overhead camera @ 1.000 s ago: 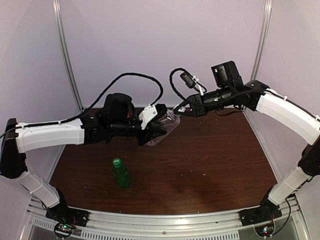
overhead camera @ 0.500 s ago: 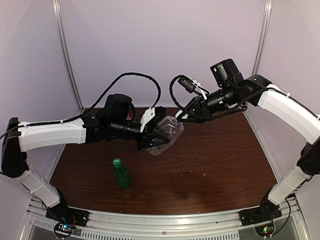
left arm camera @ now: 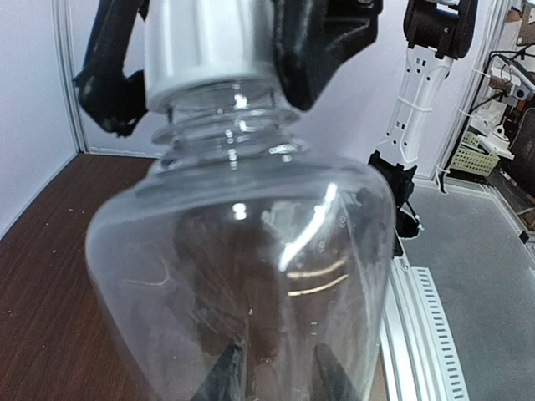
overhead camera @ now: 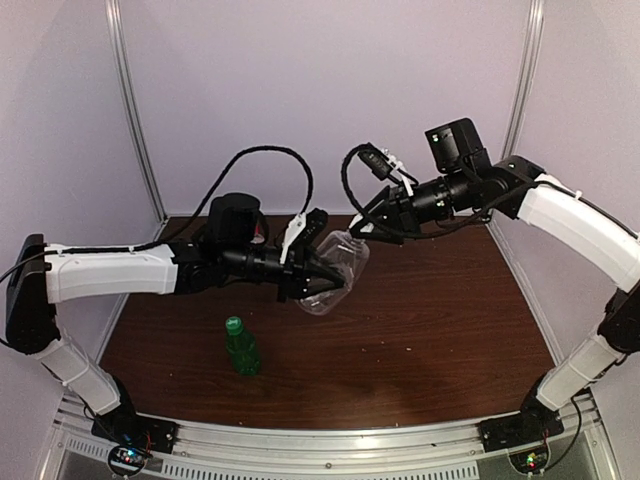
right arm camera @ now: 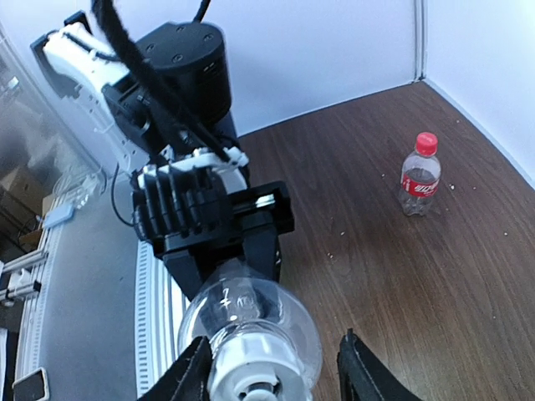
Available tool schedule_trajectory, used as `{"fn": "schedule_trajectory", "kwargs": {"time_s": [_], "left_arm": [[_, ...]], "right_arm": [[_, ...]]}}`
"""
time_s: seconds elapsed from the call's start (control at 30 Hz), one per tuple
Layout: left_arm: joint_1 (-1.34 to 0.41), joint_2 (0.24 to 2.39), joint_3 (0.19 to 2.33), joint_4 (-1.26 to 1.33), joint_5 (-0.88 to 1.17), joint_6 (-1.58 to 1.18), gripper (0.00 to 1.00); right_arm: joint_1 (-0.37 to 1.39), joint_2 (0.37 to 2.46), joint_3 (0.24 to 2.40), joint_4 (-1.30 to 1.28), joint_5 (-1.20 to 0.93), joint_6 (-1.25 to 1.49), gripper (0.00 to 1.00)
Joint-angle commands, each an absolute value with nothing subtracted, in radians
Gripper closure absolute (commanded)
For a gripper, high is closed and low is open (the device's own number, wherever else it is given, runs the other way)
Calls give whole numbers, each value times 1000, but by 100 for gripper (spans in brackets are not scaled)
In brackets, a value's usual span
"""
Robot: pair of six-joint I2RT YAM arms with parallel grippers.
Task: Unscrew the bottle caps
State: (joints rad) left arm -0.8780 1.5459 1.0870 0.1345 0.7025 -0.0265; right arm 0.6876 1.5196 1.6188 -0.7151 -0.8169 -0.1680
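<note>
My left gripper (overhead camera: 325,272) is shut on the body of the wide clear bottle (overhead camera: 338,268) and holds it tilted above the table, neck towards the right arm. The bottle fills the left wrist view (left arm camera: 242,251), with the left fingers (left arm camera: 221,380) showing dark through it. Its white cap (right arm camera: 251,368) is on the neck. My right gripper (right arm camera: 272,376) is open and straddles that cap; one finger (left arm camera: 322,50) is against it, the other (left arm camera: 109,75) stands apart. The green bottle (overhead camera: 241,345) with its green cap (overhead camera: 233,324) stands upright at the front left. The red-labelled bottle (right arm camera: 420,185) with its red cap (right arm camera: 426,143) stands near the back wall.
The brown table (overhead camera: 450,320) has white walls on three sides and metal corner posts (overhead camera: 135,110). A black cable (overhead camera: 270,152) loops above the left arm. The aluminium base rail (overhead camera: 330,440) runs along the near edge.
The left arm has carried the clear bottle a little towards the front, turning it. The right gripper has stayed at the cap end and followed it, its wrist turning.
</note>
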Motion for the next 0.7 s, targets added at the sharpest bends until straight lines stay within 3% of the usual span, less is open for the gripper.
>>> {"fn": "schedule_trajectory", "kwargs": {"time_s": [0.0,0.13,0.33,0.43,0.67], "left_arm": [[-904,1508,1071,317,659,-93,73],[-906,1515,1065,344,555,-126,73],[-908,1529,1057,406,441,-182,73],[-908,1544,1062,425,425,-202,73],[-913,1563,1074,429,407,-213,73]], "right_arm": [[677,1473,1545,-427,-678,70,44],[681,1437,1479,-301,-627,201,27],[692,1383,1354,-147,-487,357,23],[698,1378,1320,-96,-469,385,29],[702,1389,1298,-43,-498,400,58]]}}
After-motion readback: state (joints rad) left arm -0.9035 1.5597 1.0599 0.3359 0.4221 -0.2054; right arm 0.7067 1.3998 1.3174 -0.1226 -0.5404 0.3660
